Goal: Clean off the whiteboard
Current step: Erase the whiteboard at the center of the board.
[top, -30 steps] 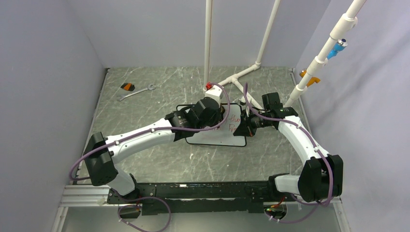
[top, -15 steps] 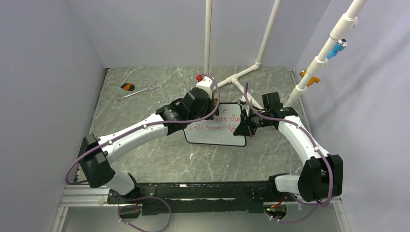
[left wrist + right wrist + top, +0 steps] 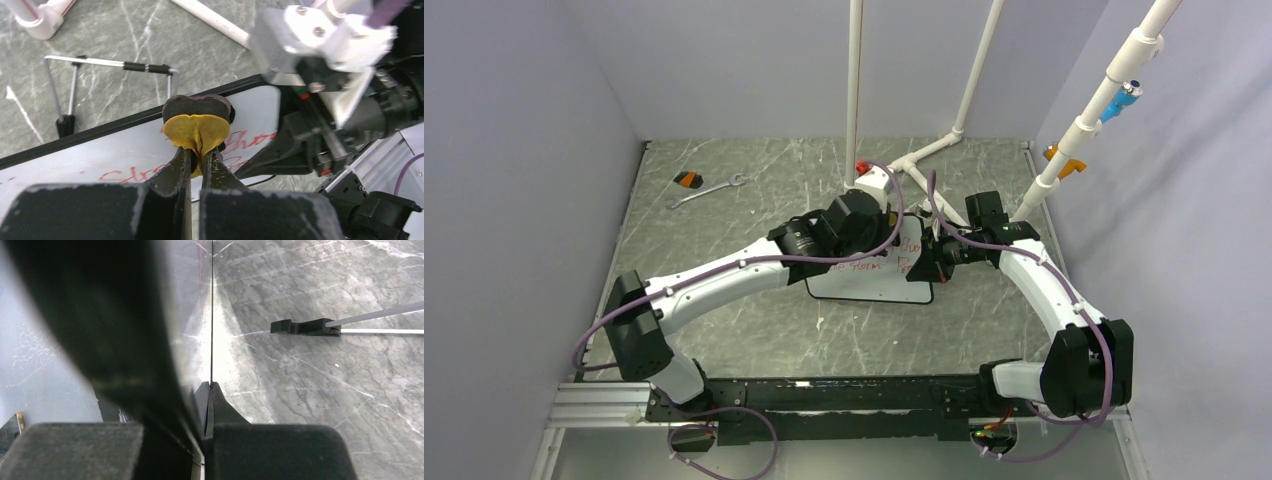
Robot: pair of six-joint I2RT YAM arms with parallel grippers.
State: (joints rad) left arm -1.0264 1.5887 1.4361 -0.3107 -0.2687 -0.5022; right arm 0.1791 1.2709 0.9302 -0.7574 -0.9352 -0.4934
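Observation:
The whiteboard (image 3: 874, 284) lies tilted on the table, black-framed, with red handwriting (image 3: 125, 175) across it. My left gripper (image 3: 196, 152) is shut on a yellow eraser pad (image 3: 197, 129) with a dark backing, and the pad rests against the board's upper part near the red words. In the top view the left gripper (image 3: 876, 232) hangs over the board's upper right. My right gripper (image 3: 921, 258) is shut on the board's right edge. The right wrist view shows that edge (image 3: 212, 315) as a thin line running into the right gripper (image 3: 209, 387).
The board's wire stand (image 3: 110, 63) sticks out behind it, one black foot (image 3: 305, 327) on the marble. A wrench (image 3: 707, 190) and a small orange-black object (image 3: 688, 179) lie at the back left. White pipes (image 3: 924, 160) stand behind the board. Walls close in on both sides.
My left gripper swept with the pad to the left and back along the board's top, then returned to the right. The right arm and the board have stayed put.

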